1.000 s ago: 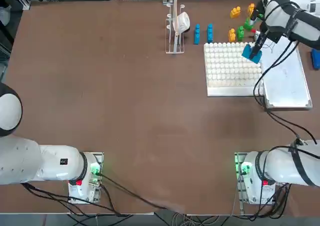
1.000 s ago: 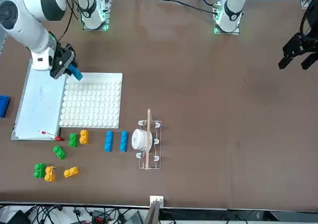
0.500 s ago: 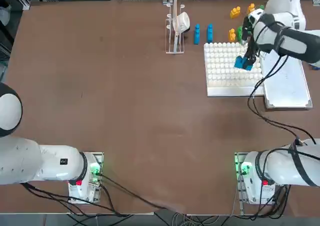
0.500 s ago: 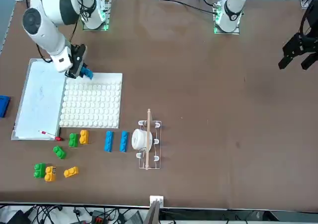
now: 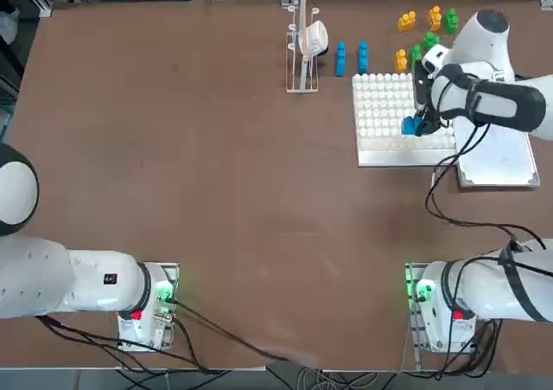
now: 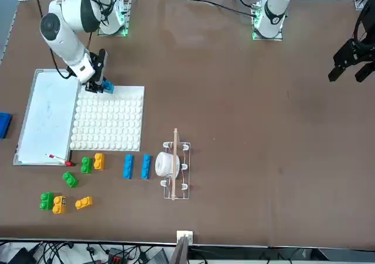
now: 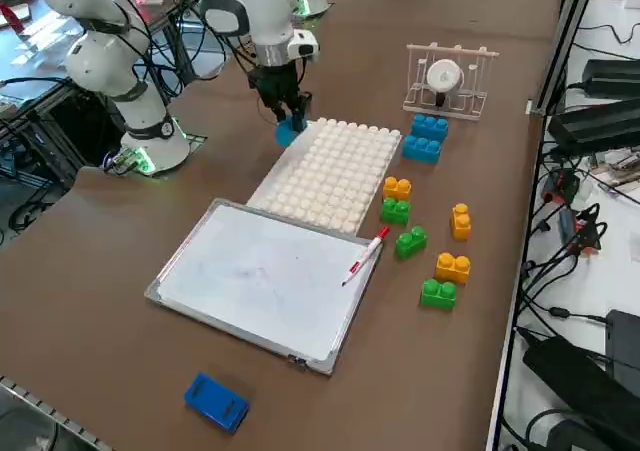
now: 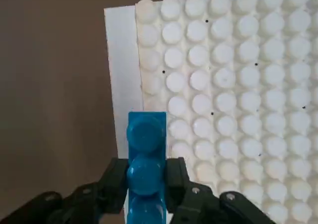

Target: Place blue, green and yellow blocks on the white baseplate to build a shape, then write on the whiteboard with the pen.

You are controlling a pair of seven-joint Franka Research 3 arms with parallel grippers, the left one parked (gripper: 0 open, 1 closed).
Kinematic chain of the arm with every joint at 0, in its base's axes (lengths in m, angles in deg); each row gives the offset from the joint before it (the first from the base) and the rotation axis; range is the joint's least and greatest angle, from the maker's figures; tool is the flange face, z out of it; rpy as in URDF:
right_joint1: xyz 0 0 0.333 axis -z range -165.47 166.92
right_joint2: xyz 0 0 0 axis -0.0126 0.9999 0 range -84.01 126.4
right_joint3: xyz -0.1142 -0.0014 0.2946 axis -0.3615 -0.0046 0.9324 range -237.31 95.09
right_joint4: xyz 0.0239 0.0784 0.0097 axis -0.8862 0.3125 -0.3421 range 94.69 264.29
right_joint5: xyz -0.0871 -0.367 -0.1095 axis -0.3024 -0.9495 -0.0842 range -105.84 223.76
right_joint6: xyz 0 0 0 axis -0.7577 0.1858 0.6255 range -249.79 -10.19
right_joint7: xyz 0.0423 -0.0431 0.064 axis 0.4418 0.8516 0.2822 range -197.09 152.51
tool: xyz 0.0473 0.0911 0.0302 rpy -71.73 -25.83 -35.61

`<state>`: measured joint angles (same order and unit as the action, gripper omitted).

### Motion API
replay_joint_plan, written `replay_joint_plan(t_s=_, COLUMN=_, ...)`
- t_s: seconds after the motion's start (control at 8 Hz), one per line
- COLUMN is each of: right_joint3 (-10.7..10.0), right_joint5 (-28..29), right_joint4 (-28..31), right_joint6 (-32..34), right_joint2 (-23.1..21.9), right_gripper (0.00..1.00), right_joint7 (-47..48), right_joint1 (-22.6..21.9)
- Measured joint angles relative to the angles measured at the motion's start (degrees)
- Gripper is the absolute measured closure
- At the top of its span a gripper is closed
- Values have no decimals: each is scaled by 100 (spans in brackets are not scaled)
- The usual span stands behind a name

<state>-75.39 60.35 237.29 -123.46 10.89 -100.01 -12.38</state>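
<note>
Right claw (image 8: 145, 184) pinches a blue block (image 8: 146, 149) between its two fingers, gripping the block's long sides so the studded top stays free and the underside can meet the plate. In the wrist view the block sits over the smooth border of the white baseplate (image 5: 389, 152), near the middle of the edge nearest the robot; whether it already touches the studs cannot be told. Front view agrees: claw (image 6: 98, 87) near the middle of the plate's robot-side edge, blue block (image 6: 107, 87) showing just beside it.

Judgement: this is the placing step for the first block (no block is seated on the plate yet), and the border start gives an edge to align against.

Remaining supply lies in a loose group on the surface beyond the baseplate's far edge: two blue blocks (image 7: 426, 137) near the clear rack (image 7: 446, 78), then green blocks (image 7: 410, 241) and yellow blocks (image 7: 460, 220) further right. They are kept apart from the plate, so each can be reached from above.

The whiteboard (image 7: 262, 276) lies flat, touching the baseplate's right edge; the pen (image 7: 366, 255) rests on its far corner, ready for the writing step. A chunky blue oblong (image 7: 216, 401) sits alone right of the board.
</note>
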Motion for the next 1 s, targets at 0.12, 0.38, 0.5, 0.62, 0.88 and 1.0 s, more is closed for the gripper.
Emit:
replay_joint_plan(t_s=0.12, right_joint3=0, right_joint5=0, right_joint4=96, right_joint6=-157, right_joint2=-1, right_gripper=59, right_joint7=-97, right_joint1=0)
replay_joint_plan(t_s=0.38, right_joint3=-4, right_joint5=0, right_joint4=264, right_joint6=-466, right_joint2=3, right_gripper=59, right_joint7=-233, right_joint1=0)
replay_joint_plan(t_s=0.5, right_joint3=-9, right_joint5=0, right_joint4=352, right_joint6=-617, right_joint2=6, right_gripper=59, right_joint7=-264, right_joint1=0)
replay_joint_plan(t_s=0.62, right_joint3=-21, right_joint5=0, right_joint4=458, right_joint6=-783, right_joint2=14, right_gripper=59, right_joint7=-299, right_joint1=0)
replay_joint_plan(t_s=0.88, right_joint3=-33, right_joint5=0, right_joint4=648, right_joint6=-1056, right_joint2=33, right_gripper=59, right_joint7=-329, right_joint1=0)
replay_joint_plan(t_s=1.0, right_joint3=-33, right_joint5=0, right_joint4=686, right_joint6=-1125, right_joint2=54, right_gripper=59, right_joint7=-336, right_joint1=0)
